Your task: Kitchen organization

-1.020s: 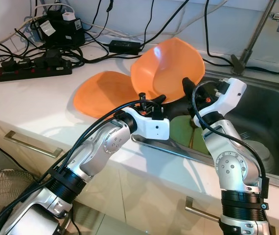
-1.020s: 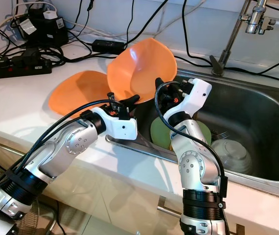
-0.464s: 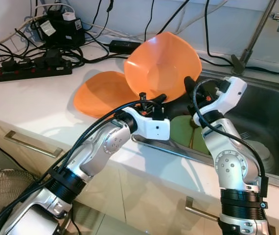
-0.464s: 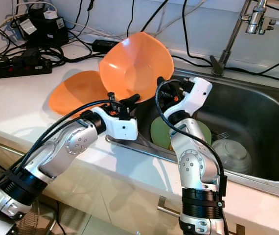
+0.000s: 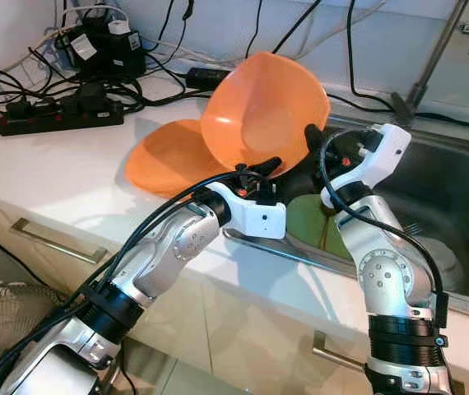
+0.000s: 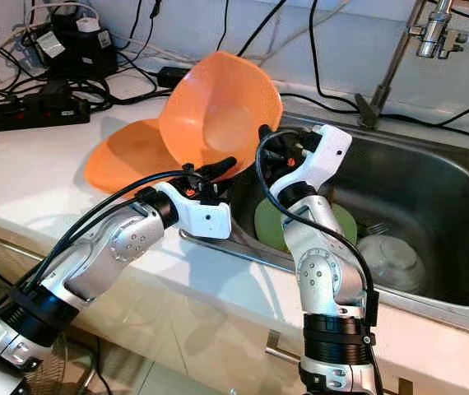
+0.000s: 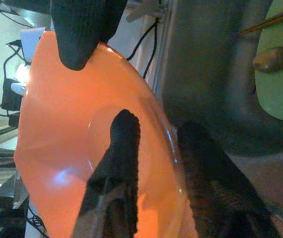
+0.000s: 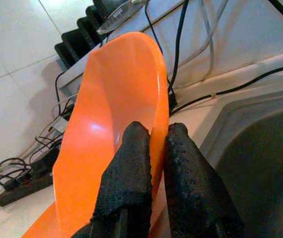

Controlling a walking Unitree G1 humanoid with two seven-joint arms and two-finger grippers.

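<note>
A large orange bowl (image 5: 259, 115) hangs tilted on edge over the counter beside the sink (image 6: 432, 189). My right gripper (image 5: 311, 141) is shut on its rim (image 8: 157, 124), one finger on each side. My left gripper (image 5: 261, 169) sits under the bowl's lower edge. In the left wrist view it is open, with the rim (image 7: 169, 144) passing between its fingers; one finger (image 7: 124, 144) is inside the bowl, the other outside. A second orange bowl (image 5: 164, 156) lies on the white counter behind. A green plate (image 6: 280, 226) with a spoon (image 7: 270, 57) rests in the sink.
A white bowl (image 6: 391, 259) sits in the sink beside the green plate. A black power strip (image 5: 53, 119), adapters and many cables (image 5: 136, 90) crowd the back left of the counter. The faucet (image 6: 399, 58) rises behind the sink. A fan (image 5: 8, 321) stands low at left.
My right gripper has shifted the held orange bowl slightly leftward and turned it a little; it still overlaps the resting bowl and its lower rim is still at my left gripper. The left arm stayed put.
</note>
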